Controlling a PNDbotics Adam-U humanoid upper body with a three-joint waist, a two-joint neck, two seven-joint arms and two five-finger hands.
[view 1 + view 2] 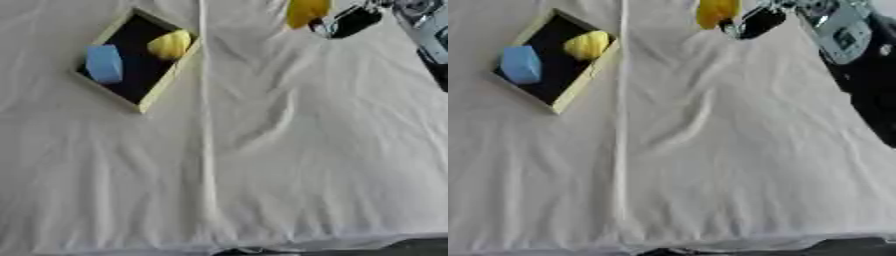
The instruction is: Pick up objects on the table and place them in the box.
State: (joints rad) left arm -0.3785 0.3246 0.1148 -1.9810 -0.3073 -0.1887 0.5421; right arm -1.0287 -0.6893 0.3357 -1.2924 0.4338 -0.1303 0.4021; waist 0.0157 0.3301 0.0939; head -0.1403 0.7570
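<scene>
Fingers of the right hand (pixel 754 22) curl round a yellow object (pixel 715 12) at the table's far edge, well right of the box (pixel 162 91) holding a blue block (pixel 104 63) and a yellow item (pixel 170 44).

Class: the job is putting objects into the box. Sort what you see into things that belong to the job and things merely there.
Belongs to the job:
box
blue block, in box
yellow object, in box
second yellow object, at right hand

Merely there:
white cloth
</scene>
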